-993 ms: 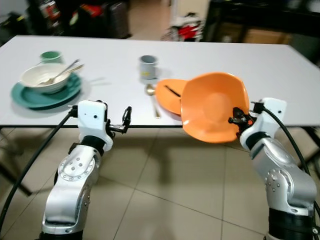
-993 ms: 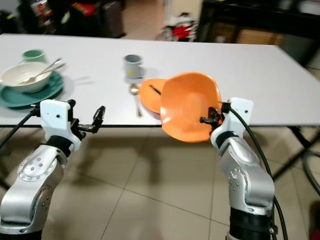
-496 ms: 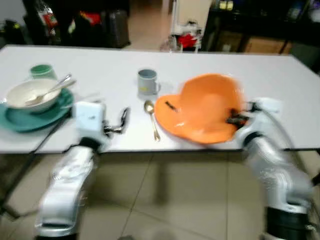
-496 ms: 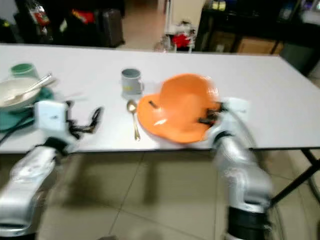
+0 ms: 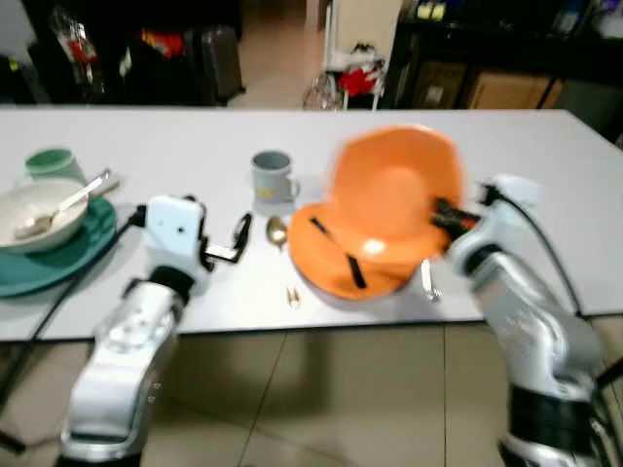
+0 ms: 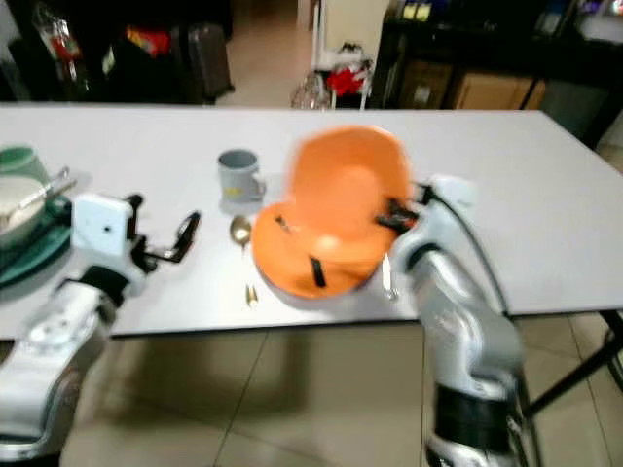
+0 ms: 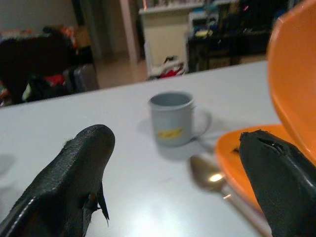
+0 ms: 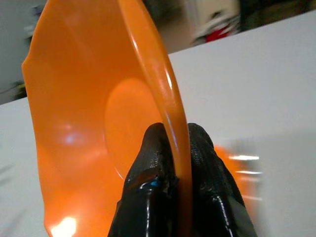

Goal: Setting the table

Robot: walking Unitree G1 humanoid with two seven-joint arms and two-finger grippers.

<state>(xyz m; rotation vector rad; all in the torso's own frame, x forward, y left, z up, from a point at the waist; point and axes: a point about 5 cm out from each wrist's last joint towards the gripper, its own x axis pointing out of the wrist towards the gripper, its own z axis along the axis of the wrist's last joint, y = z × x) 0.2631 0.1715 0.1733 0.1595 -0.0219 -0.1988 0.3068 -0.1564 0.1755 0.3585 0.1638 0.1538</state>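
Light: bright, even on the white table (image 5: 545, 165); the background room is dim.
Blur: head views are smeared; the orange bowl (image 5: 394, 195) has soft edges.
Glare: highlights on the bowl's inside.
Focus: left wrist fingers (image 7: 74, 182) are sharp; the grey mug (image 7: 172, 118) is softer.

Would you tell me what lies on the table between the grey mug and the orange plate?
A spoon lies between the grey mug and the orange plate, its bowl toward the mug, as the left wrist view shows.

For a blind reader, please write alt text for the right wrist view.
The right gripper pinches the rim of a tilted orange bowl between its two black fingers. Behind it lies a white table, blurred.
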